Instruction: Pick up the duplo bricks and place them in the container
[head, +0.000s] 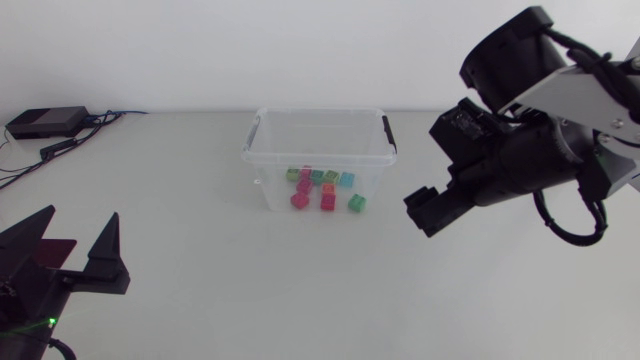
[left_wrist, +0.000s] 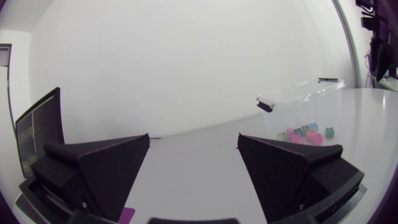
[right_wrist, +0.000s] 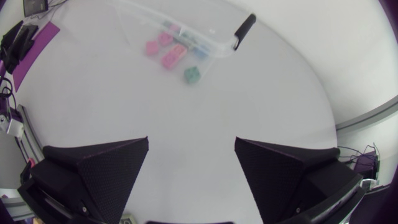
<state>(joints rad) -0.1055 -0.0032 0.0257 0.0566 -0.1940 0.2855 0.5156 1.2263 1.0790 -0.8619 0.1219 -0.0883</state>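
Small coloured plastic duplo bricks (head: 322, 187) (pink, green, orange, teal) all seem to lie inside the clear rectangular plastic container (head: 265, 165) at mid-table. None shows loose on the pale grey table (head: 300, 290), so treat this step as check-and-retreat. Your right black wedge-fingered gripper (right_wrist: 191, 142) hangs wide open and empty beside the container's right end, near its black latch handle (head: 389, 133), so draw it up and outward, not across the rim. Your left gripper (left_wrist: 193, 137), also wide open and empty, hangs well above the table at the near left, well apart, with open table between.
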